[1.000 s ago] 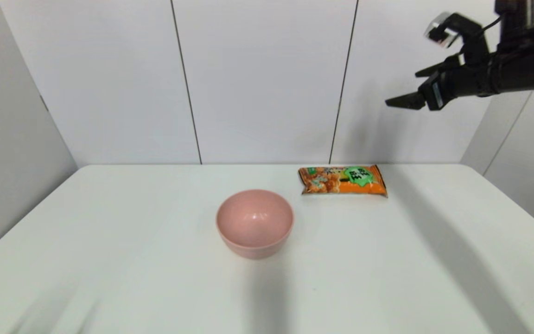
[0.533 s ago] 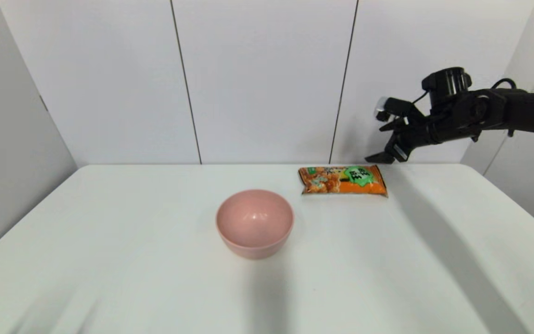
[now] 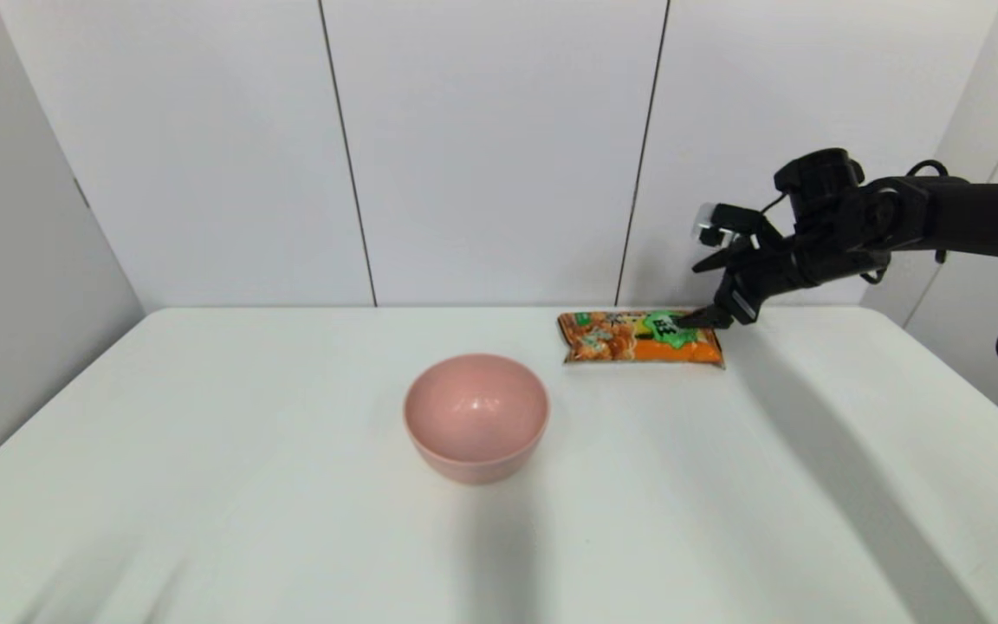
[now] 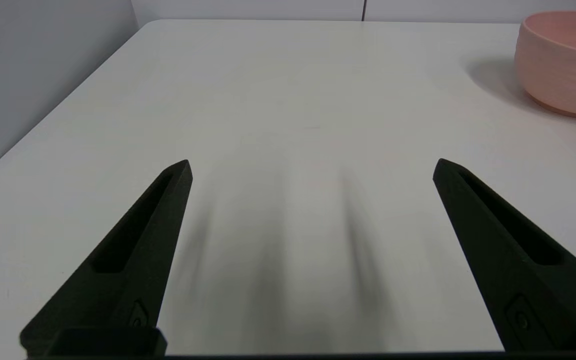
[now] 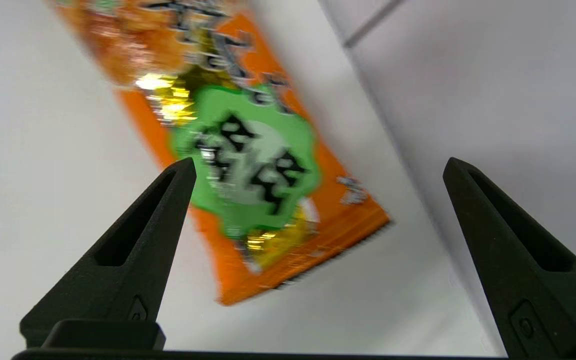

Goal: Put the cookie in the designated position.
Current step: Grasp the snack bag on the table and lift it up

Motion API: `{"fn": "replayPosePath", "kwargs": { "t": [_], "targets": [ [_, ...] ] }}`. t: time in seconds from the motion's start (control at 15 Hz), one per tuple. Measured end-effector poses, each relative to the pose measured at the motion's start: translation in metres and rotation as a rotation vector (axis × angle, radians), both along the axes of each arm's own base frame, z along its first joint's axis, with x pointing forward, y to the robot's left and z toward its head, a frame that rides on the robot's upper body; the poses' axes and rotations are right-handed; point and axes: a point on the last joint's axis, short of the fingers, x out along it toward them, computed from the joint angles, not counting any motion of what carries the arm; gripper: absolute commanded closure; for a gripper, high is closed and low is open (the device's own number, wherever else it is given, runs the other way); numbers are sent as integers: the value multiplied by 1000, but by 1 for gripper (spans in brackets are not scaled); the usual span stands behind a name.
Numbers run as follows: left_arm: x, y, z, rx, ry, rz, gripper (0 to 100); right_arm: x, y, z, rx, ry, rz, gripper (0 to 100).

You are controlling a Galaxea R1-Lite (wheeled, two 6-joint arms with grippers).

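Observation:
The cookie (image 3: 629, 339), an orange packet with a green splash label, lies flat on the white table (image 3: 291, 520) near its far edge, right of centre. My right gripper (image 3: 696, 303) hangs open just above the packet's right end, fingertips close to the green label. In the right wrist view the cookie (image 5: 248, 165) lies between and beyond the spread fingers (image 5: 168, 200), with nothing held. The left gripper (image 4: 313, 167) is open over bare table at the near left and is out of the head view.
A pink bowl (image 3: 476, 416) stands at the table's middle, left of and nearer than the packet, and shows at the edge of the left wrist view as the bowl (image 4: 563, 65). White wall panels (image 3: 499, 147) rise right behind the table's far edge.
The right arm came down from high on the right and moved left, reaching the packet's right end. Packet and bowl have not moved.

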Motion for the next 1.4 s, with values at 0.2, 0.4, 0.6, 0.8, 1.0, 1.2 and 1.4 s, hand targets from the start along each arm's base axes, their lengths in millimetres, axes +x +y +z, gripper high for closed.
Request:
{"fn": "replayPosePath", "kwargs": {
  "t": [0.2,0.4,0.6,0.8,1.0,1.2,1.4],
  "targets": [
    [0,0,0,0,0,0,0,-4,10,-7,37,66,56,0],
    [0,0,0,0,0,0,0,0,22,-19,43,94,87,0],
    [0,0,0,0,0,0,0,5,31,-32,42,105,116,0],
    [0,0,0,0,0,0,0,12,35,-45,41,100,124,100],
    [0,0,0,0,0,0,0,15,36,-54,36,118,123,100],
    [0,0,0,0,0,0,0,17,36,-62,30,136,118,100],
    [0,0,0,0,0,0,0,19,36,-70,29,152,118,100]
  ]
}}
